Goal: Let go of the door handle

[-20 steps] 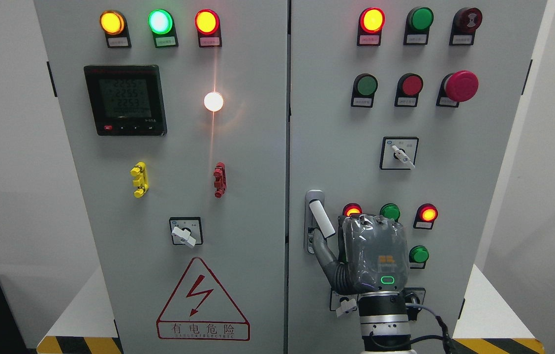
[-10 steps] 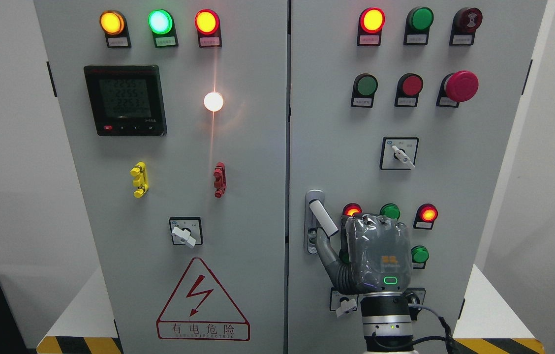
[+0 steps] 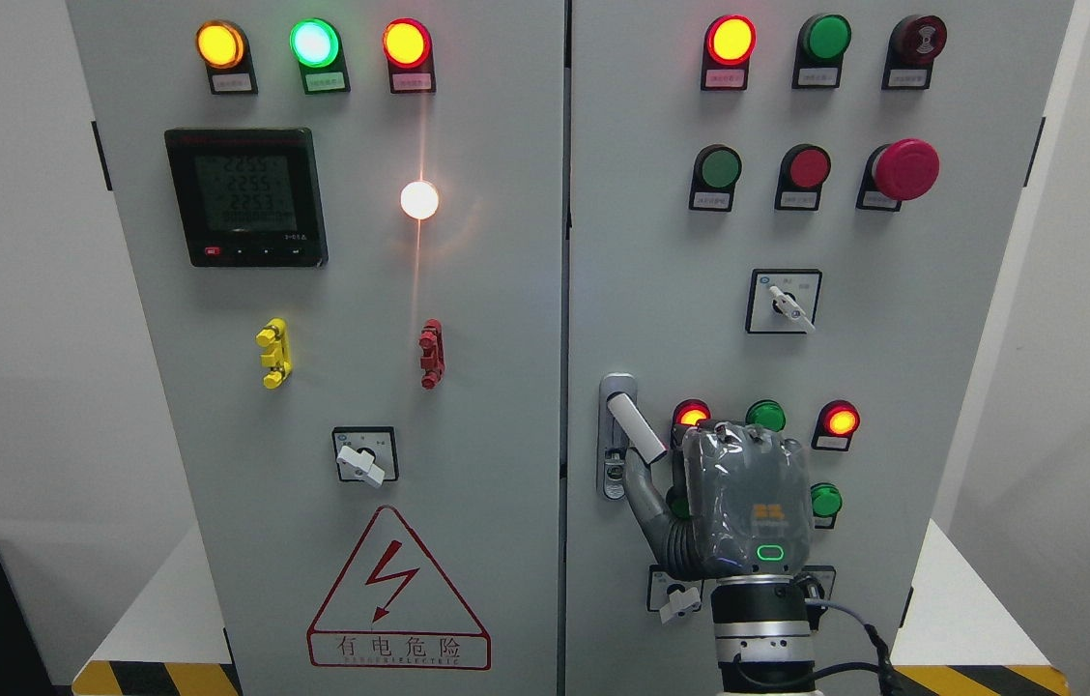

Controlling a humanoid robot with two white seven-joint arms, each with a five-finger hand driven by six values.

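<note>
Thumb and handle, that is the whole contest here. The right hand (image 3: pixel 733 498) comes up from the bottom edge right of the middle, back of the palm toward the camera, set low on the right-hand cabinet door (image 3: pixel 893 348). Its thumb (image 3: pixel 644 488) reaches up and left to the white door handle (image 3: pixel 634 427), which is swung out of its silver latch plate (image 3: pixel 615 387) and slants down to the right. The thumb tip sits right under the handle's lower end, seemingly touching it. The other fingers are hidden behind the palm, so whether they curl round the handle or stand clear of it, I cannot tell.

The step in hand, as I judge it, is swinging the handle to the right with the thumb: the hand sits to the right of the handle, not wrapped square over it, so contact looks to be the thumb's alone.

The next move calls for easing the thumb down and away from the lever, then drawing the whole hand straight back off the door. Care is needed on the way: the red indicator lamp (image 3: pixel 692 414) and green indicator lamp (image 3: pixel 765 416) sit just above the knuckles, and a rotary selector switch (image 3: pixel 675 597) lies by the wrist. The left arm does not show.
</note>
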